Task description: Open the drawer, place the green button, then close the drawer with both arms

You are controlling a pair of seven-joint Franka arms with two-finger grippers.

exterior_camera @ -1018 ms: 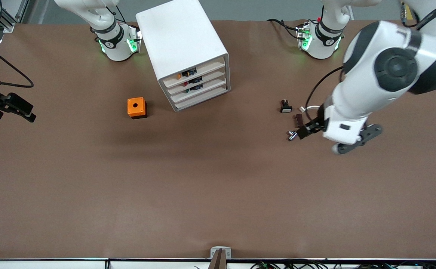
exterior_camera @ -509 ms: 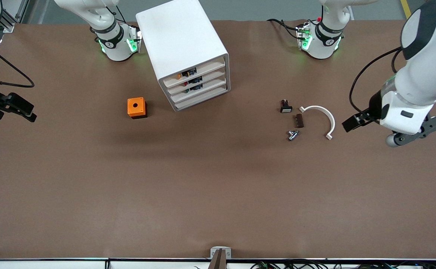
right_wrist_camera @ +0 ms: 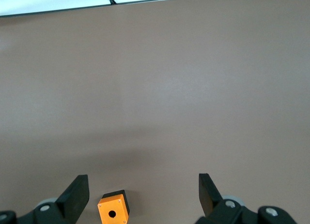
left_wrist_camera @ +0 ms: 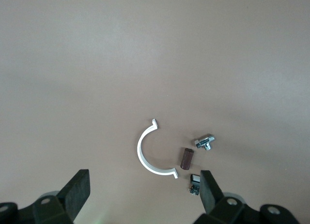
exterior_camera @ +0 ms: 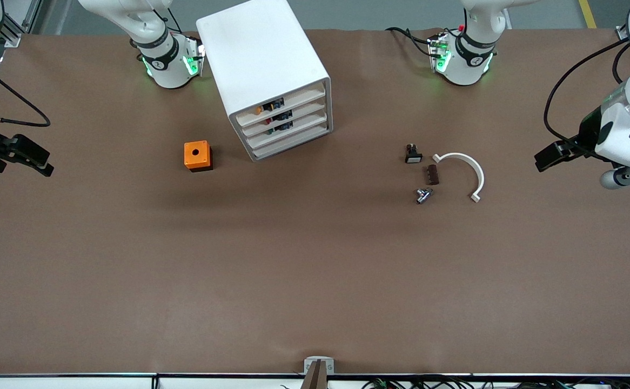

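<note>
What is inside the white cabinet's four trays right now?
Through the cabinet's open front, small dark parts with orange, red and green bits show above the upper trays. All four trays sit pushed in, so most contents are covered, and the parts cannot be identified.

Robotics lab/test bench, not a home. Two white arms w/ green-lit bases (exterior_camera: pixel 172 65) bolted along top of frame on a wide table (exterior_camera: pixel 315 281) covered w/ plain brown mat. Loose cables (exterior_camera: pixel 401 33) near upper-right base; more wiring + a small mount (exterior_camera: pixel 318 367) at bottom edge. Aluminium framing upper left. White parts cabinet (exterior_camera: pixel 263 59) top centre, holding small electrical components.
</note>
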